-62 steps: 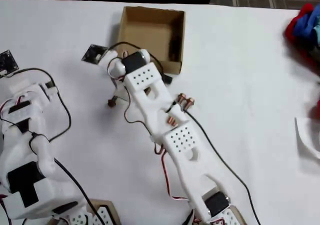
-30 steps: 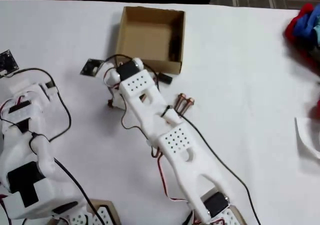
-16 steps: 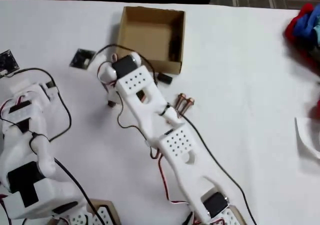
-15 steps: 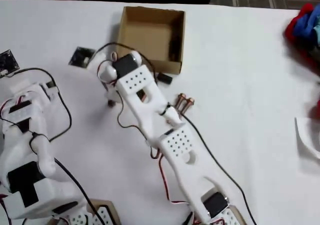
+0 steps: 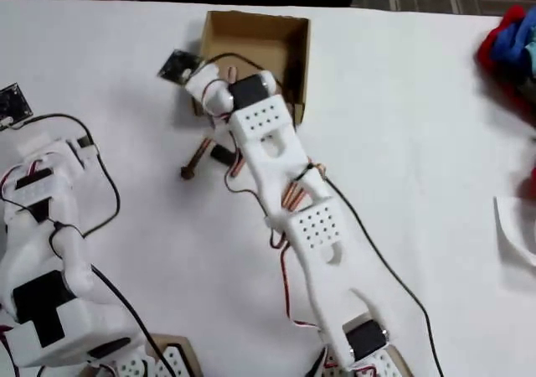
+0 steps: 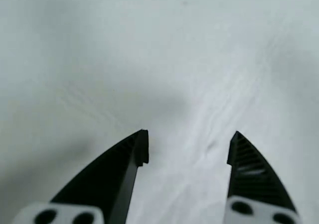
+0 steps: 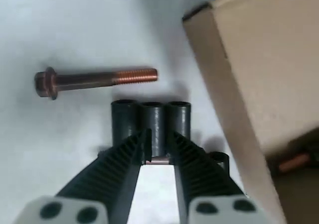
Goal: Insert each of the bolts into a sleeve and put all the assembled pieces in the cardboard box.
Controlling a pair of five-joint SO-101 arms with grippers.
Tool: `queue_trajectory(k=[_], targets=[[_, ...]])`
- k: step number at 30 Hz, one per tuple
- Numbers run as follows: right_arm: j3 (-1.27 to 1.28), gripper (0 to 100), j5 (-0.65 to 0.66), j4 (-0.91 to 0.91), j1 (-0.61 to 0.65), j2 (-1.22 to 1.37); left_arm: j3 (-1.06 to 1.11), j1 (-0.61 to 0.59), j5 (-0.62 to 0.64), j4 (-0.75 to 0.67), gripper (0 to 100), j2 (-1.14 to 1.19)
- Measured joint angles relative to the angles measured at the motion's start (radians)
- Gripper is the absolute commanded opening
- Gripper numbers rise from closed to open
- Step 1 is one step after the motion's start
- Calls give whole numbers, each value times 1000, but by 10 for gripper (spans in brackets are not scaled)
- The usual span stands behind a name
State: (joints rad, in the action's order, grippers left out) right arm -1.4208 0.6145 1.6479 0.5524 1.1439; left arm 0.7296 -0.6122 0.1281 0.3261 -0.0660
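Copper-coloured bolt [image 7: 94, 79]: lies left of white tabletop's [image 5: 419, 142] middle, beside three black cylindrical sleeves [image 7: 152, 115] by brown cardboard box [image 7: 259, 59]. Your right gripper [image 7: 158, 147] pinches middle sleeve [image 7: 155, 127], likely for insertion; left gripper [image 6: 187, 147] spread, unladen.

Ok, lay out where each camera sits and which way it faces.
High view: fixed overhead, looking down at table, cardboard box, left arm, right arm.
Left wrist view: on left arm, facing table past its open end effector.
Right wrist view: on right arm, facing its end effector closed on the middle sleeve.
Shared by high and right wrist: bolt, cardboard box.
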Motion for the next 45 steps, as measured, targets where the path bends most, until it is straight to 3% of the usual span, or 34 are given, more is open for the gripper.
queue_trajectory(k=[15,30,45], targets=[[-18,59,3,-25,2,120,0,0,0,0,271,0],[-32,59,0,89,135,126,0,0,0,0,271,0],[-12,59,-31,95,155,84,0,0,0,0,271,0]])
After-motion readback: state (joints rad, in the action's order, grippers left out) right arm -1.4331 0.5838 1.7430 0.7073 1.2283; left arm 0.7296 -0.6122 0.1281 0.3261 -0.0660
